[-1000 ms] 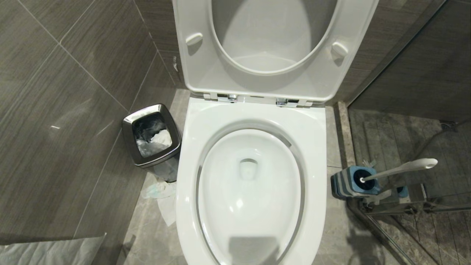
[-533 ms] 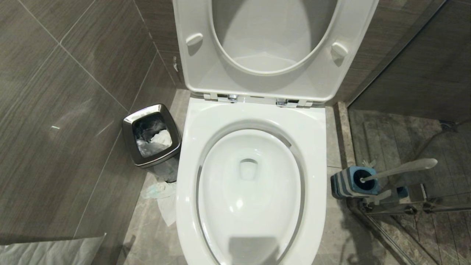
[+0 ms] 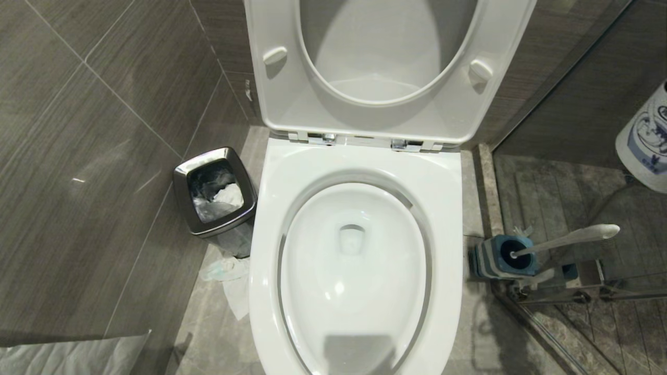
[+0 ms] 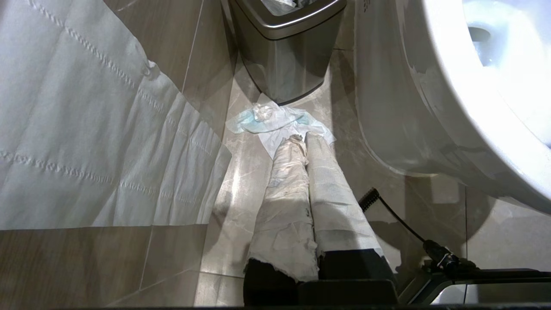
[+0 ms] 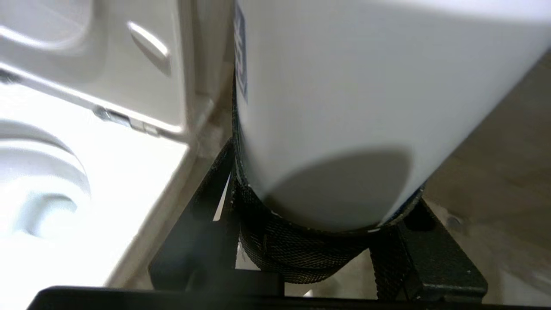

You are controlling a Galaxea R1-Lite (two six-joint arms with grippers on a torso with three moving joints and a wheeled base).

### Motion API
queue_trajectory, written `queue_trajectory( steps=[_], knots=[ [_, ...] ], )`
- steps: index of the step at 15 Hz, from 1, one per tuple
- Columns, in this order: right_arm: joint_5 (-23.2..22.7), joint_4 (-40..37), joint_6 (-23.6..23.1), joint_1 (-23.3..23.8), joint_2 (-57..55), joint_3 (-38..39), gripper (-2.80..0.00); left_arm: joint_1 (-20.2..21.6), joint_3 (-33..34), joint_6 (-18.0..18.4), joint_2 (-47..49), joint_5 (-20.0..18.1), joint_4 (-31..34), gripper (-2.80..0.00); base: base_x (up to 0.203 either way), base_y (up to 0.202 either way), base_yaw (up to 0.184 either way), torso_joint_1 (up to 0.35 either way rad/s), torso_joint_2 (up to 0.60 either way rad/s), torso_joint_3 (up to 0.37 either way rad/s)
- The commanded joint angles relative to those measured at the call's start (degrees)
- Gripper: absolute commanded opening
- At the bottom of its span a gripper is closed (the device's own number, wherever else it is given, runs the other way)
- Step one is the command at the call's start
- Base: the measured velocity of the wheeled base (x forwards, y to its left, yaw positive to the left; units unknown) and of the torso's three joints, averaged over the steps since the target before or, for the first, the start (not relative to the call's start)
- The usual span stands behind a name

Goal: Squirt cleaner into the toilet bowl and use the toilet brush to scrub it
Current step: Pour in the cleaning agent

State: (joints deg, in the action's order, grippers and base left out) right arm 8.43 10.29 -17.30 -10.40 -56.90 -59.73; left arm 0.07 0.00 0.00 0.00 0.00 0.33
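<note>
Entering at the frame's edge, cleaner [image 3: 649, 143] shows partly, cut off.

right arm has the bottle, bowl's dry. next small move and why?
Probably swing the right gripper with the cleaner bottle in over the toilet bowl. The bottle sits at the head view's far right edge, well off the rim, and the basin shows no blue liquid. The brush is in its holder.
</note>
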Motion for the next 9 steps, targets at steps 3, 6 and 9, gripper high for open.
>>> queue_trajectory(
  steps=[3,6,9],
  knots=[
    [12.6,4.6,-0.6,-17.8,-11.3,-3.2,-2.80,0.0,0.0,0.0,0.0,0.0,0.0,-2.80,0.000,0.000,0.000,0.000,0.00,0.000],
    [20.5,8.4,-4.3,-26.0,-16.7,-3.8,-2.80,0.0,0.0,0.0,0.0,0.0,0.0,-2.80,0.000,0.000,0.000,0.000,0.00,0.000],
    [26.9,13.4,-8.3,-30.6,-20.6,-4.2,-2.80,0.0,0.0,0.0,0.0,0.0,0.0,-2.80,0.000,0.000,0.000,0.000,0.00,0.000]
  ],
)
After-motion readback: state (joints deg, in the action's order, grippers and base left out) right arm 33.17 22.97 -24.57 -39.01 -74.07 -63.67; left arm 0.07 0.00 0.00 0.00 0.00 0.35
